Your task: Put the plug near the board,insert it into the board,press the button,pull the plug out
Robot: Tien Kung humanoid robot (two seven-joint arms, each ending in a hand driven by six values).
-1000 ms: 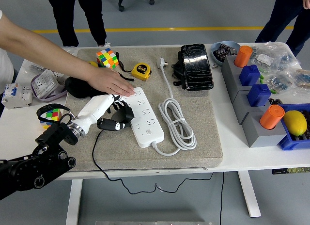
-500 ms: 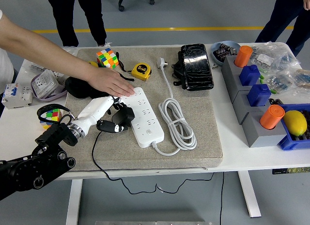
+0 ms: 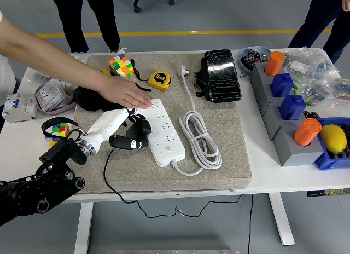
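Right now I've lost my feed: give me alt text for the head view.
The left hand holds a black plug at the left edge of a white power strip on a grey mat. A person's hand presses down the strip's far end.

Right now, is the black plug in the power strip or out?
Out. The black plug sits in the left hand beside the power strip's left edge, not in a socket.

Left hand [image 3: 112,125] hemmed in: person's hand [image 3: 127,93] just beyond it, pressing the power strip [image 3: 163,132] to its right. Coiled white cable [image 3: 199,139] past that. Bare mat [image 3: 136,166] open on the hand's near side.
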